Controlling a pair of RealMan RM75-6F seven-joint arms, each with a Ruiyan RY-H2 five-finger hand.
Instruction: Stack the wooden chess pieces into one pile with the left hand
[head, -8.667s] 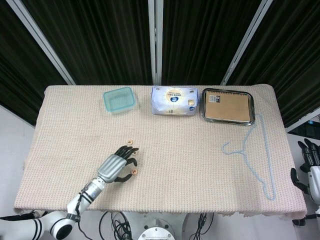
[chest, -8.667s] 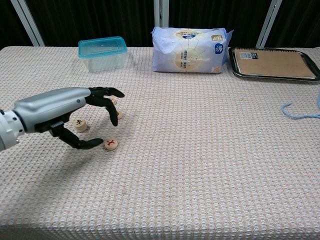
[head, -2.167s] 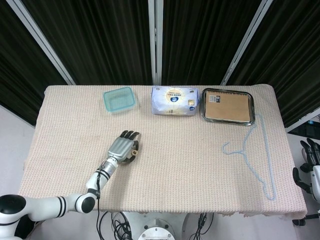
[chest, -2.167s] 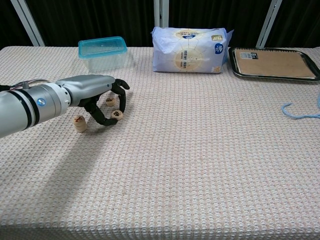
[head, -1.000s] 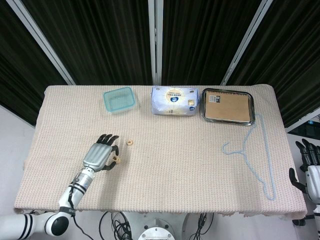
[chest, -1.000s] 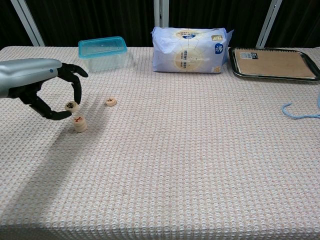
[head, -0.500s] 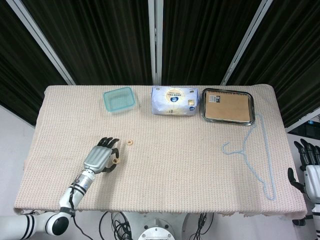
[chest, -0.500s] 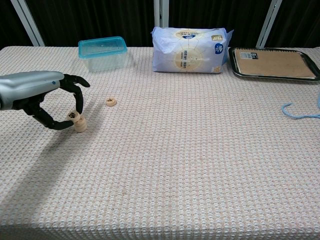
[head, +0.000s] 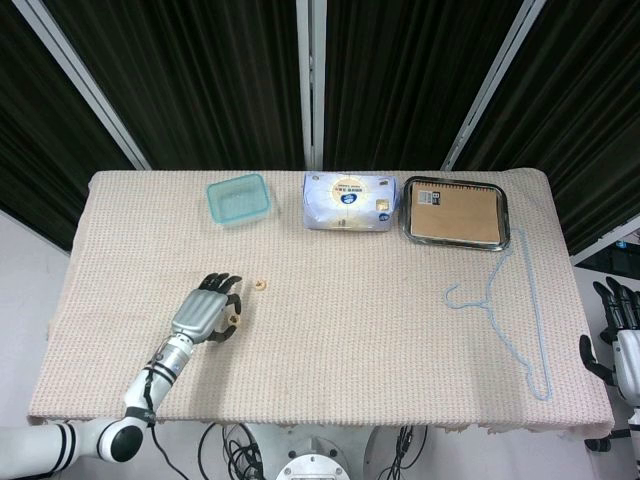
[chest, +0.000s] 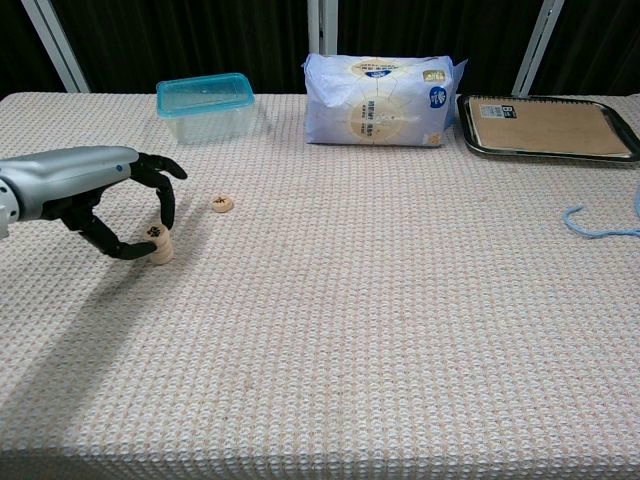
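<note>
Surface: woven beige cloth (chest: 400, 330) on table, dark curtains behind.
Left hand (chest: 100, 190): pinches top piece on pile (chest: 158, 244).
Loose piece (chest: 222, 204): just beside.
Right hand (head: 622, 335): off table edge, empty, fingers apart.

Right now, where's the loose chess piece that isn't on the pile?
The loose chess piece lies flat on the cloth in the chest view, just right of and behind the pile at the left hand, and in front of the teal container.
</note>
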